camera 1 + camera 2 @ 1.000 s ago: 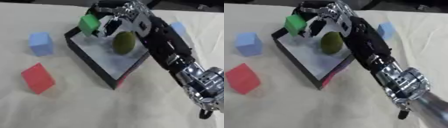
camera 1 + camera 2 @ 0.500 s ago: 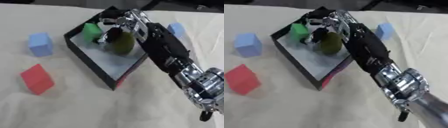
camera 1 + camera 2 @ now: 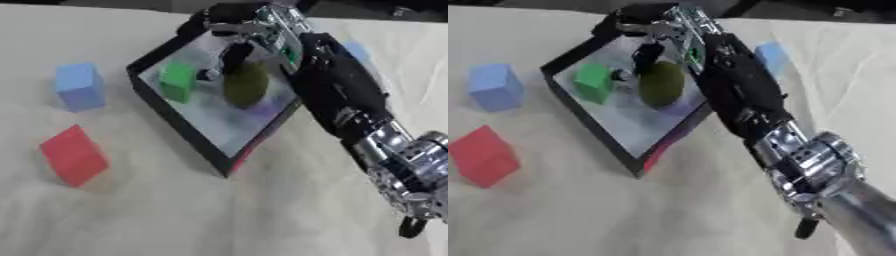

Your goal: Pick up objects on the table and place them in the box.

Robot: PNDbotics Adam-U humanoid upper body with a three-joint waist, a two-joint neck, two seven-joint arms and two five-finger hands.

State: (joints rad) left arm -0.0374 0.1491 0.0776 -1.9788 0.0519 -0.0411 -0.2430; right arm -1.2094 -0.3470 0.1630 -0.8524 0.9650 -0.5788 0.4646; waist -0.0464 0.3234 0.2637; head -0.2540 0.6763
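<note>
1. Two things lie in the box [image 3: 179, 131]: a green cube [image 3: 178, 81] toward its left side and an olive-green rounded object [image 3: 246, 85] just right of the cube.
2. Right hand [image 3: 254, 30] hangs over the box's far part, fingers relaxed and spread, grasping nothing. One dark finger [image 3: 234, 54] points down between cube and olive object; cannot tell whether it touches either.
3. Green cube sits on the box floor, just below and left of the hand, apart from the palm. Judged: drop-off of this piece is done; the step in hand is clearing out.
4. To do it well: lift straight up out of the box before swinging away, so the fingers do not catch the cube, the olive object or the box's far wall.
5. Outside the box, to its left: a blue cube [image 3: 79, 85] and, nearer the camera, a red cube [image 3: 73, 155]. A pale blue cube [image 3: 772, 56] shows right of the box, partly behind the arm.
6. Left hand shows in neither view.
</note>
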